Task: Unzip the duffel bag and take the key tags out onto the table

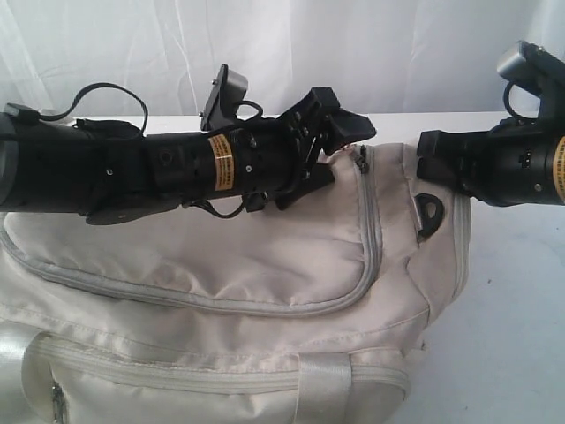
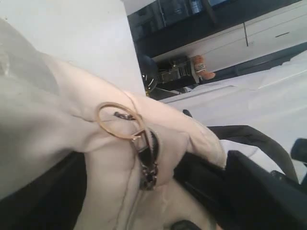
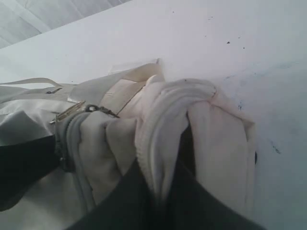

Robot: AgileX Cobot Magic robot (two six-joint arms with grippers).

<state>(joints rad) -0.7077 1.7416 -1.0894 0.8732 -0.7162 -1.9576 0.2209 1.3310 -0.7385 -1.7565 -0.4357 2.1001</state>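
The duffel bag (image 1: 221, 265) lies on the white bench (image 1: 521, 318) and fills the lower part of the exterior view. The left arm reaches across the bag's top. The left tool (image 1: 351, 152) sits at the bag's upper corner, its fingers spread around the zip pull (image 1: 362, 159). Only its wrist view shows a gold ring (image 2: 117, 120) on that pull and a fold of bag fabric bulging between the fingers; whether they press it I cannot tell. A black D-ring (image 1: 430, 215) hangs on the bag's right end. There the right tool (image 1: 428, 163) meets the bag, and its wrist view alone shows cream cloth bunched tight in its closed grip.
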